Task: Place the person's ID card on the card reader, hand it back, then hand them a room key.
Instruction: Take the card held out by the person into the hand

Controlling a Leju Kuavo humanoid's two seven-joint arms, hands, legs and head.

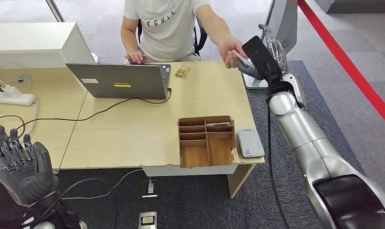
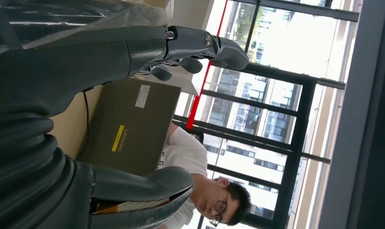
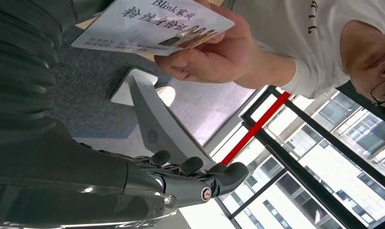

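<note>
Reaching way out past the far right corner of the tabletop [image 1: 133, 129], the right hand [image 1: 250, 67] is up next to the person's hand [image 1: 232, 50], which is pinching the ID card [image 1: 243, 59]. From the right wrist camera you can see the card is pale with printed text and a small photo strip, sitting between the person's thumb and fingers. The robot's fingers [image 3: 200, 174] are spread and stretched out with a clear gap between them and the card, so that hand is holding nothing.

The left hand [image 1: 21, 164] is raised at the near left edge, well off from everything, fingers apart and pointing up, nothing in it either.

On the tabletop, the card reader [image 1: 250, 142] is a small white-grey box at the near right corner, just beside a brown cardboard organizer [image 1: 206, 140] with several compartments. The larger compartments are empty. A grey laptop [image 1: 119, 81] sits open toward the person [image 1: 166, 26], who's seated at the far side in a white tee, other hand resting by the laptop. A small yellowish object [image 1: 182, 71] lies just beyond the laptop's corner.
</note>
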